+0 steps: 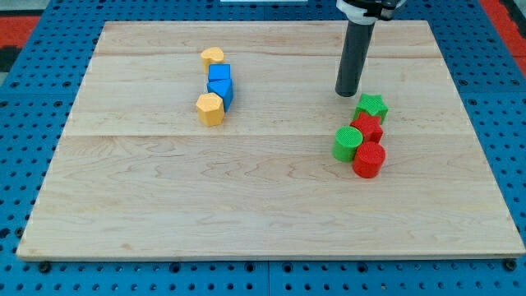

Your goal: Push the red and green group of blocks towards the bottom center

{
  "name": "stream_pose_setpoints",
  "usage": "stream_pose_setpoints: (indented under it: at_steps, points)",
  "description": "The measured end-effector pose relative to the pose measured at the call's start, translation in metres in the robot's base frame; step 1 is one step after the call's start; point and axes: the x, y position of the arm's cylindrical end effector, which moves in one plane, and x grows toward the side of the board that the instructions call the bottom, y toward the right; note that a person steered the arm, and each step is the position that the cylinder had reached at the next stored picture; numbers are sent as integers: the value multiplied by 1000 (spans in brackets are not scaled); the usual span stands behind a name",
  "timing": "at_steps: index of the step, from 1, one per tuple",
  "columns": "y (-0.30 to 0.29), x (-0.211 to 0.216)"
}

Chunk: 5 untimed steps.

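A red and green group sits at the view's right of the wooden board (164,205). It holds a green star block (372,107), a red star block (366,127), a green cylinder (348,143) and a red cylinder (369,159), all touching. My tip (348,93) stands on the board just above and left of the green star, a small gap apart. The dark rod rises from it to the view's top edge.
A second group lies at the upper left of centre: a yellow heart block (212,57), two blue blocks (219,74) (222,90) and a yellow hexagonal block (210,108). A blue pegboard (25,131) surrounds the board.
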Motion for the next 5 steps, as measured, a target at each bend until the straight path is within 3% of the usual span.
stream_pose_setpoints:
  at_steps: [2, 4, 5]
  points:
    - [2, -19]
    - [-1, 23]
    - [7, 0]
